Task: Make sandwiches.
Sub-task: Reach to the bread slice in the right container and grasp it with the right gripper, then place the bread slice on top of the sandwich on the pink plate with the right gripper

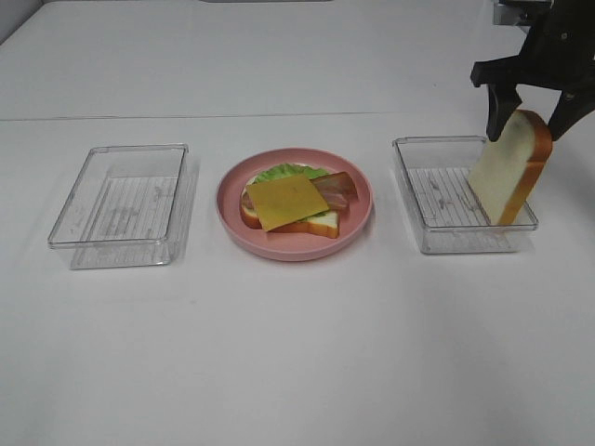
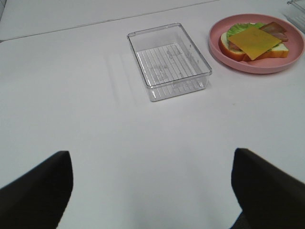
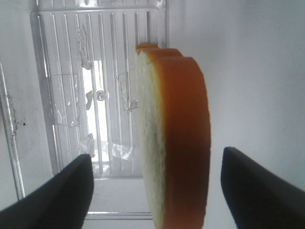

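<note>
Exterior high view, near side first: what is there?
- Bare white tabletop along the whole near edge. The left pincer shows only in its own wrist view: it is wide open above clear surface and holds nothing.
- And the middle row?
- A clear left tray, a pink plate and a clear right tray, each well apart with open lanes between them. On the plate lies the open sandwich, with cheese on top and every layer inside the rim.
- And the other bread?
- A bread slice stands tilted at the right tray's right wall, crust outward.
- Is it held?
- The right pincer straddles its top. The jaws are spread, and in the wrist view there is a gap on both sides.
- And beyond that?
- More bare tabletop.
</note>
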`<move>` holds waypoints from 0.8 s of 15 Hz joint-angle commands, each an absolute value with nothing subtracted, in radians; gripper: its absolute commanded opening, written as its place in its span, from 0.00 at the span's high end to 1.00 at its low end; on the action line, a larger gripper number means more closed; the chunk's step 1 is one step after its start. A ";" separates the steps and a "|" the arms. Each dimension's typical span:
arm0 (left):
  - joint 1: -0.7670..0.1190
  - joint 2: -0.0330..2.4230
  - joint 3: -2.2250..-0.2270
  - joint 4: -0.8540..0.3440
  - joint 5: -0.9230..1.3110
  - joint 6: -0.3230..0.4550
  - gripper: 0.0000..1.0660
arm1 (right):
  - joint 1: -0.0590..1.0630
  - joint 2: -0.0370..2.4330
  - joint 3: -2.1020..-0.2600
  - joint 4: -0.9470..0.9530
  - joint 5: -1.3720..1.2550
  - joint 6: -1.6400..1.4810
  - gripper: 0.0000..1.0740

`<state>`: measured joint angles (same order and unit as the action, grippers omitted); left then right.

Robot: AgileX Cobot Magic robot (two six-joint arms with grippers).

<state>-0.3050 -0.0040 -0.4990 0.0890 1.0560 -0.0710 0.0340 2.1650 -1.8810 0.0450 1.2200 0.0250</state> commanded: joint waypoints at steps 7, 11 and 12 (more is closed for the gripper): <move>-0.305 -0.002 -0.498 0.090 1.047 -0.072 0.20 | 0.031 2.172 -1.879 0.008 1.261 0.037 1.00; -0.305 -0.002 -0.498 0.090 1.047 -0.072 0.20 | 0.036 2.089 -1.879 0.047 1.279 0.042 1.00; -0.305 -0.002 -0.498 0.090 1.047 -0.072 0.20 | 0.036 2.053 -1.879 0.083 1.291 0.042 1.00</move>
